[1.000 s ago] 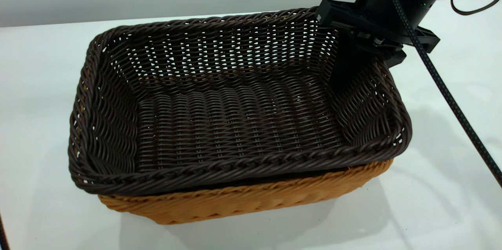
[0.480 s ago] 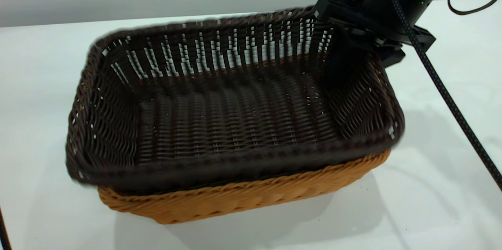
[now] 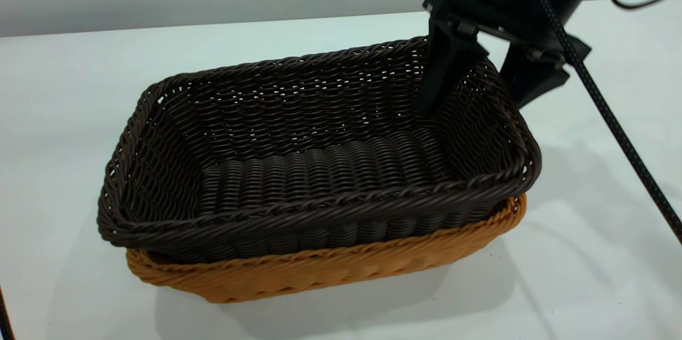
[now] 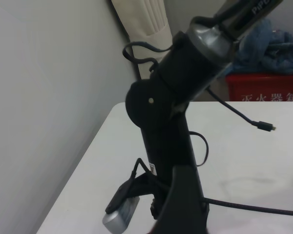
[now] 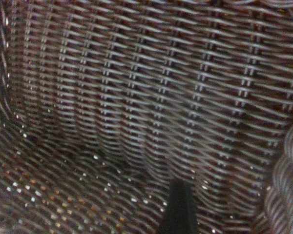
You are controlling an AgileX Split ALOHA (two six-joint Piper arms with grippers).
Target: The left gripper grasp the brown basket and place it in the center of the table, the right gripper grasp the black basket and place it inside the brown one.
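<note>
The black basket (image 3: 298,116) sits nested inside the brown basket (image 3: 319,270) on the white table (image 3: 69,95); only the brown rim and near side show beneath it. My right gripper (image 3: 474,105) is open above the black basket's right end, one finger (image 3: 442,73) inside the wall and the other outside, neither pressing the weave. In the right wrist view the dark weave (image 5: 136,97) fills the frame behind one finger (image 5: 178,209). The left gripper (image 4: 232,195) is away from the baskets, open, holding nothing, with only one finger (image 4: 181,200) showing.
A braided black cable (image 3: 613,121) runs down from the right arm past the baskets' right side. The left wrist view shows the other black arm (image 4: 171,126), a loose cable (image 4: 244,207) on the table, and a red box (image 4: 263,87) beyond the table edge.
The right gripper has opened and risen off the black basket's right wall. The black basket has dropped and settled lower into the brown basket.
</note>
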